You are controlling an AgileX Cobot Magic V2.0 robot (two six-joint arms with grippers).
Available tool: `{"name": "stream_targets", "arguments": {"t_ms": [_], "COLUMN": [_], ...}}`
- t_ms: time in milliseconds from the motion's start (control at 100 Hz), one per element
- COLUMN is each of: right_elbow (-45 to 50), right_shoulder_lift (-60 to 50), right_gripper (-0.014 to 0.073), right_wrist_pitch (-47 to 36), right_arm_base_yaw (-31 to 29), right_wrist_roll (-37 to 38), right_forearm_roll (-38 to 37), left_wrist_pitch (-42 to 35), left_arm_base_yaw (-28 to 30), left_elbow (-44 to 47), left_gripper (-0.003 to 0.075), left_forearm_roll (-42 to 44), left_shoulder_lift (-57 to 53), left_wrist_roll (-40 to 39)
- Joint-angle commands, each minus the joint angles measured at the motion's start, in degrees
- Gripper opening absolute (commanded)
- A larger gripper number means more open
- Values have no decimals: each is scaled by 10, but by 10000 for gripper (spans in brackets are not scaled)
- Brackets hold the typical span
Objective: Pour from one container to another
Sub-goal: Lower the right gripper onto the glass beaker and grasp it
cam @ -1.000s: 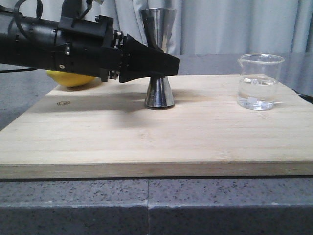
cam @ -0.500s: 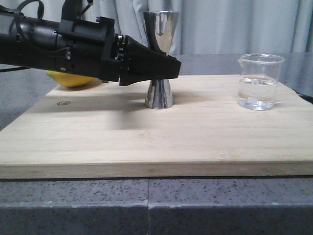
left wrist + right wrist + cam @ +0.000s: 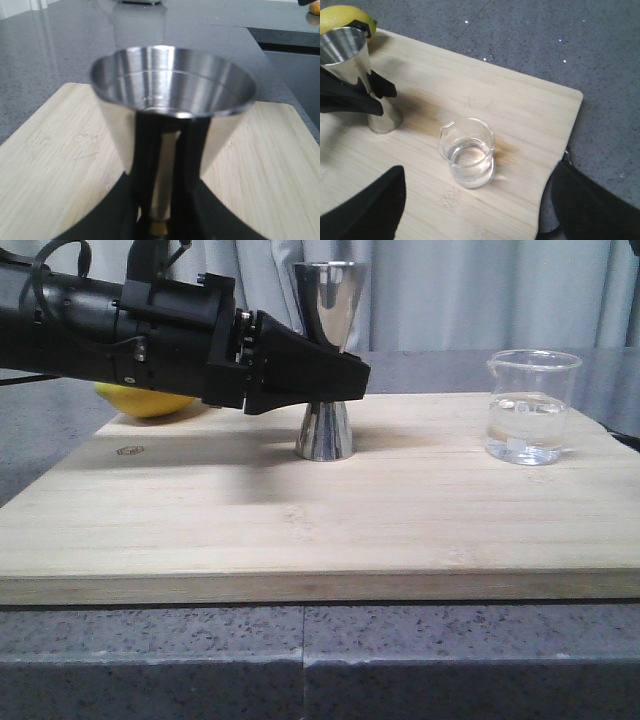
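Note:
The steel hourglass jigger (image 3: 328, 302) stands upright on the bamboo board (image 3: 300, 530) at its back middle. My left gripper (image 3: 352, 375) reaches in from the left and is shut on the jigger's narrow waist. The left wrist view looks down into the jigger's empty upper cup (image 3: 172, 85), with the left gripper (image 3: 159, 225) at the gold band. The clear glass beaker (image 3: 530, 405) holds clear liquid and stands untouched at the board's right. In the right wrist view my right gripper (image 3: 475, 200) hangs open above the beaker (image 3: 466, 152), with the jigger (image 3: 345, 55) further off.
A yellow lemon (image 3: 145, 400) lies behind the left arm at the board's back left corner, seen too as the lemon (image 3: 340, 15) beside the jigger. The board rests on a speckled grey counter (image 3: 450, 660). A curtain hangs behind.
The left gripper's fingers have settled on the jigger's waist, and the jigger has shifted slightly. The beaker has not moved.

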Motion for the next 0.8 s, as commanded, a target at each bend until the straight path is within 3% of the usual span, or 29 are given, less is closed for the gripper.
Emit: {"name": "stream_targets", "arguments": {"t_ms": [0, 290, 450, 600, 790], "right_elbow": [-13, -12, 5, 40, 111], "right_shoulder_lift": [-2, -18, -27, -29, -29], "right_gripper": [544, 544, 544, 544, 544], "right_wrist_pitch": [-34, -41, -137, -262, -395], "right_arm_base_yaw": [2, 3, 56, 151, 188], "right_wrist_roll": [-8, 6, 200, 352, 375], "right_forearm_roll": [21, 19, -149, -283, -298], "left_wrist_pitch": [34, 34, 34, 34, 34], "left_arm_base_yaw": [-5, -5, -5, -5, -5], "left_elbow": [-15, -15, -15, -15, -15], "left_gripper": [-19, -19, -19, -19, -19], "left_forearm_roll": [-43, -43, -43, -43, -43], "left_shoulder_lift": [-22, -22, -22, -22, -22], "left_wrist_roll": [1, 1, 1, 1, 1]}}
